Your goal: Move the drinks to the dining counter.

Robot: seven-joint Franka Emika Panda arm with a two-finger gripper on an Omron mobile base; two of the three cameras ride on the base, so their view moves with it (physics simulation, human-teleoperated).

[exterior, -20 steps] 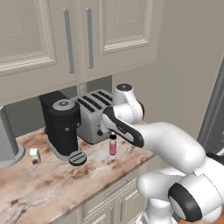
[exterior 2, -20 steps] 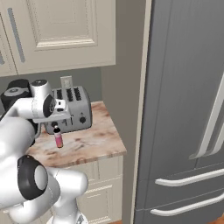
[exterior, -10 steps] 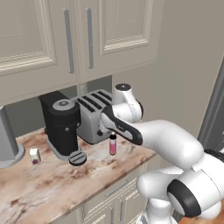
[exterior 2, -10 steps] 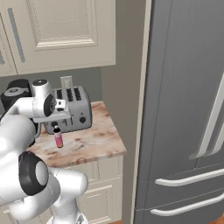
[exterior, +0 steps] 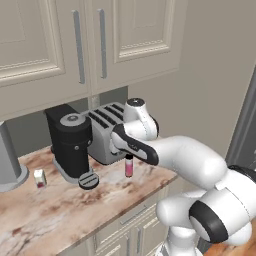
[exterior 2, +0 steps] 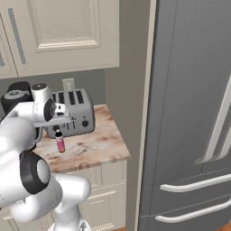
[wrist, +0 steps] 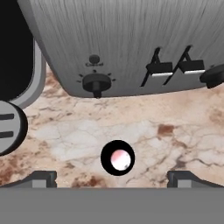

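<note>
A small pink bottle [exterior: 129,166] with a dark cap, one of the drinks, stands upright on the marbled counter in front of the toaster [exterior: 106,134]. My gripper [exterior: 126,151] hangs just above it, pointing down and open. In the hand view I look straight down on the bottle's dark cap [wrist: 117,157], which sits between the two wide-apart fingertips [wrist: 42,178] without touching them. From the right base view the gripper [exterior 2: 57,129] is over the bottle [exterior 2: 59,144]. A small whitish container [exterior: 39,178] stands far left on the counter. The dining counter is out of view.
A black coffee machine [exterior: 70,142] stands left of the toaster, its round base [wrist: 8,127] close to the bottle. Cream wall cabinets [exterior: 100,45] hang overhead. A tall grey fridge [exterior 2: 189,113] stands to the right of the counter's end [exterior 2: 118,155].
The arm has edged slightly to the left above the pink bottle. The bottle has not moved and the jaws stay open.
</note>
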